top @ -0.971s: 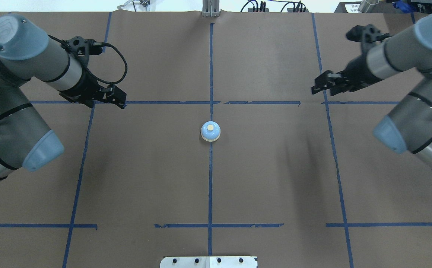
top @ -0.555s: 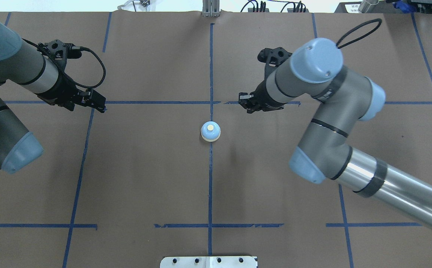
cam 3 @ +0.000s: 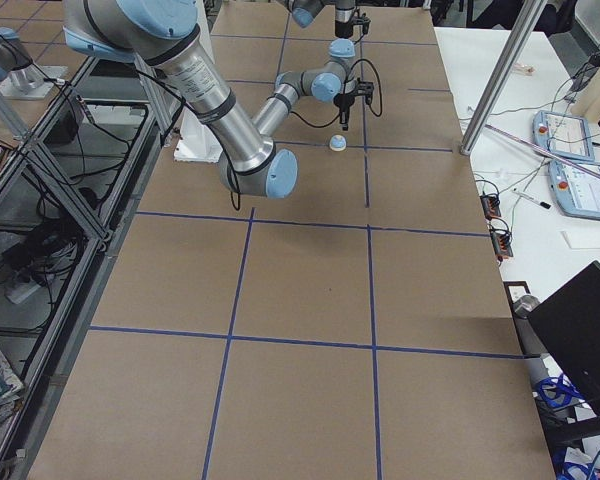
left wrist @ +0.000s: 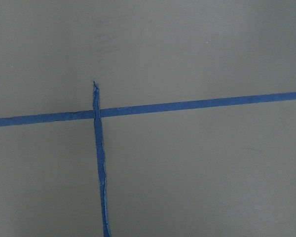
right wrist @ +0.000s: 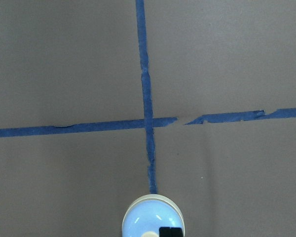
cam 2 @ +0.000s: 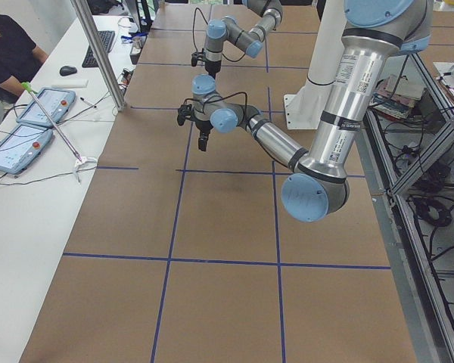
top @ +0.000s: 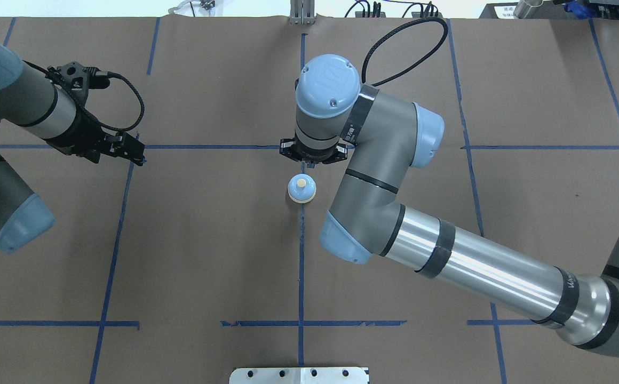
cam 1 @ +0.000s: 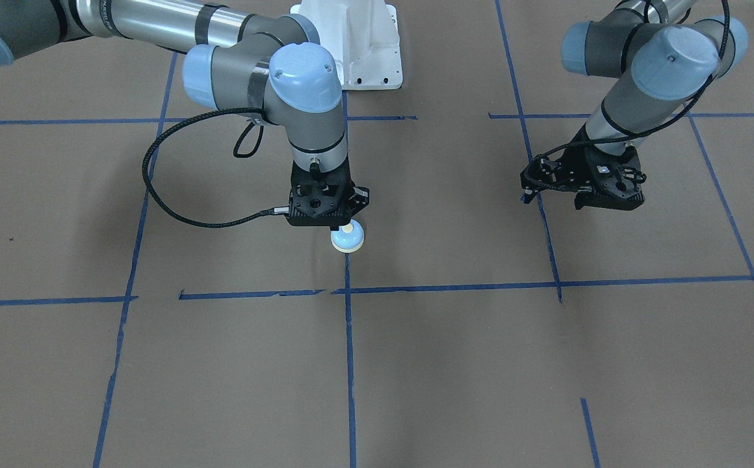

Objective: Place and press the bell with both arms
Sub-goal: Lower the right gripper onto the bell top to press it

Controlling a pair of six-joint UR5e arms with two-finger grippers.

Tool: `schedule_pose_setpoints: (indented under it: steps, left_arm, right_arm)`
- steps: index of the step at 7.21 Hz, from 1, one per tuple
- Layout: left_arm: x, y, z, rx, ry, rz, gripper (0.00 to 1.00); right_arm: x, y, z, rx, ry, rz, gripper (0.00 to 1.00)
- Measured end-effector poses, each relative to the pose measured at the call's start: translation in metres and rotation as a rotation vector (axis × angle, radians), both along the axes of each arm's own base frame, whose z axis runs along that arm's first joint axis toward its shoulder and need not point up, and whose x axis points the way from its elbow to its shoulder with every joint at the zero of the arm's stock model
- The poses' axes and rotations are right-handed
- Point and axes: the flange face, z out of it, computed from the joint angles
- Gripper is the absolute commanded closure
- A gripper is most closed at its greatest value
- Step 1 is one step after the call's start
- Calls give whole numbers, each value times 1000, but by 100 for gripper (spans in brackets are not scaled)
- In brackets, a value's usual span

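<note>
The small light-blue bell point(top: 302, 189) with a cream button stands upright on the brown table at the centre tape line; it also shows in the front view point(cam 1: 348, 238), the right-side view point(cam 3: 337, 144) and the right wrist view point(right wrist: 153, 217). My right gripper point(cam 1: 339, 226) points down, looks shut and empty, and hangs just above the bell's far edge; its wrist hides most of it from overhead point(top: 309, 162). One black fingertip point(right wrist: 170, 231) overlaps the button. My left gripper point(top: 139, 158) is wide open and empty, far left of the bell, above a tape crossing point(left wrist: 96, 113).
Blue tape lines point(top: 301, 266) divide the brown table. The white pedestal point(cam 1: 361, 45) stands at the robot's side. A metal plate point(top: 299, 375) lies at the near edge. An operators' table with tablets point(cam 2: 30, 128), a pole point(cam 2: 98, 53) and a seated person point(cam 2: 7, 45) is beyond.
My right arm swung in from the right edge to the centre, bringing its gripper over the bell. My left arm drew back a little to the left. The bell did not move.
</note>
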Motion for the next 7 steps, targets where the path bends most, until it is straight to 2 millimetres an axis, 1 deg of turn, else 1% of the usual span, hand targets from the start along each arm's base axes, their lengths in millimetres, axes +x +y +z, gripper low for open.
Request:
schedule_pose_setpoints:
  steps: [1,2,5,6,7]
  left_arm:
    - [-1,1,-1,2,2,-1,0]
    - [-1,1,-2,2,2,-1,0]
    - [-2,2,-4,5,5,-2,0]
    - [-2,2,-4,7,6,-2,0]
    - [-2,2,-5,7,7,-3,0]
  right_arm:
    - [-16,-2,0,-19,16,-7,100]
    - [-26,1,2,-29,18,-16,100]
    - [-48,5,16,-36,12,-32,100]
    - [-53,4,18,-37,1,-34,100]
    - [-48,1,15,-50,-24,-46,100]
